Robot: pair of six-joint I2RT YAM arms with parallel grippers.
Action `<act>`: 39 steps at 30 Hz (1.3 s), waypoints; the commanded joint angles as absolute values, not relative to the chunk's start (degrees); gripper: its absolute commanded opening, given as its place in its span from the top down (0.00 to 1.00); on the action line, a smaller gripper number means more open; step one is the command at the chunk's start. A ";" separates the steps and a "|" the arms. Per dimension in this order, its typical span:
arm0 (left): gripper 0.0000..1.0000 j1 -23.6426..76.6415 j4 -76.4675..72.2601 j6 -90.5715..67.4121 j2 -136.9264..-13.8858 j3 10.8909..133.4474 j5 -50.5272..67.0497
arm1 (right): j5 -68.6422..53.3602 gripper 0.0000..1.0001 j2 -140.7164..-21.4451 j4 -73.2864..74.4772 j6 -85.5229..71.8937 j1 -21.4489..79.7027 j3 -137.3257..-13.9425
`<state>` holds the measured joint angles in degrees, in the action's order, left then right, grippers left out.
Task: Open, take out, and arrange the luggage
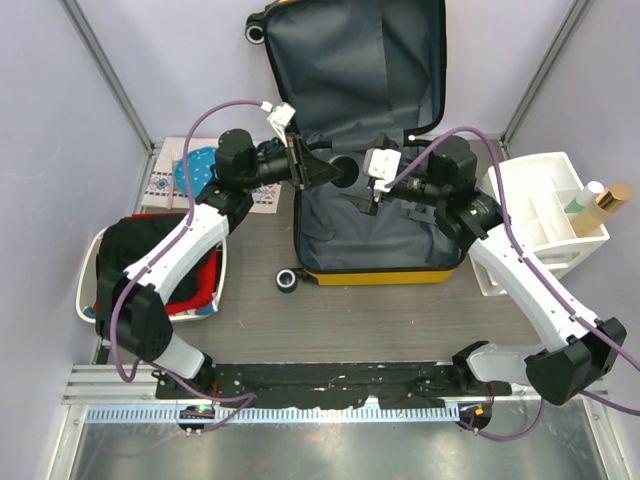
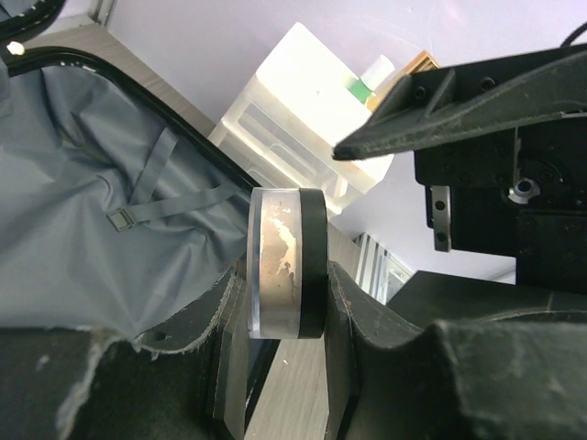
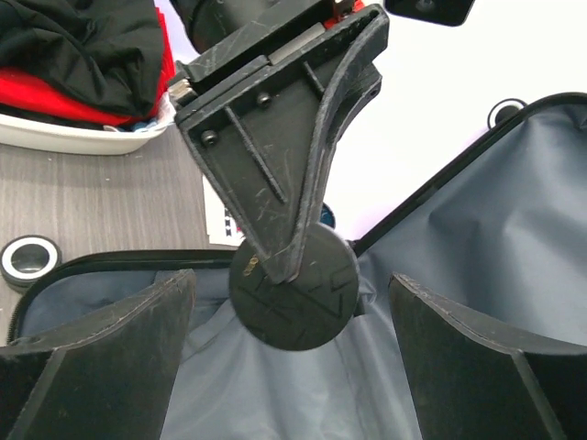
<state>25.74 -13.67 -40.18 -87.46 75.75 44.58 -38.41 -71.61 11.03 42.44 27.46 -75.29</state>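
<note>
The luggage (image 1: 380,277), a yellow suitcase with grey lining (image 2: 83,211), lies open at the table's middle, its lid leaning against the back wall. Over its lower half my left gripper (image 1: 335,172) is shut on a small round jar (image 2: 286,261) with a black lid and a clear, silvery body. Its pads press on the jar's two flat faces. In the right wrist view the jar (image 3: 293,289) shows its dark flat face. My right gripper (image 3: 289,302) stands open facing it, with fingers (image 3: 101,357) wide on either side and not touching.
A white organiser (image 1: 545,215) holding bottles stands right of the suitcase. A white basket (image 1: 90,290) of black and red clothes sits at the left. One of the suitcase's wheels is at its front left corner. A patterned card (image 1: 165,185) lies back left.
</note>
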 commanded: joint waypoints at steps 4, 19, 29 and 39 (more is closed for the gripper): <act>1.00 26.54 -19.42 -41.39 -83.50 74.09 46.14 | -34.54 0.08 -72.68 8.96 51.75 28.65 -75.76; 1.00 26.63 -19.69 -41.92 -84.55 75.15 46.49 | -35.77 0.14 -74.88 10.55 57.30 28.92 -76.46; 1.00 26.72 -19.42 -42.19 -85.52 76.02 46.58 | -37.18 0.15 -75.23 9.14 55.11 28.92 -76.99; 1.00 26.81 -18.72 -42.28 -86.57 76.99 46.50 | -37.62 0.18 -75.50 9.32 54.14 29.44 -77.96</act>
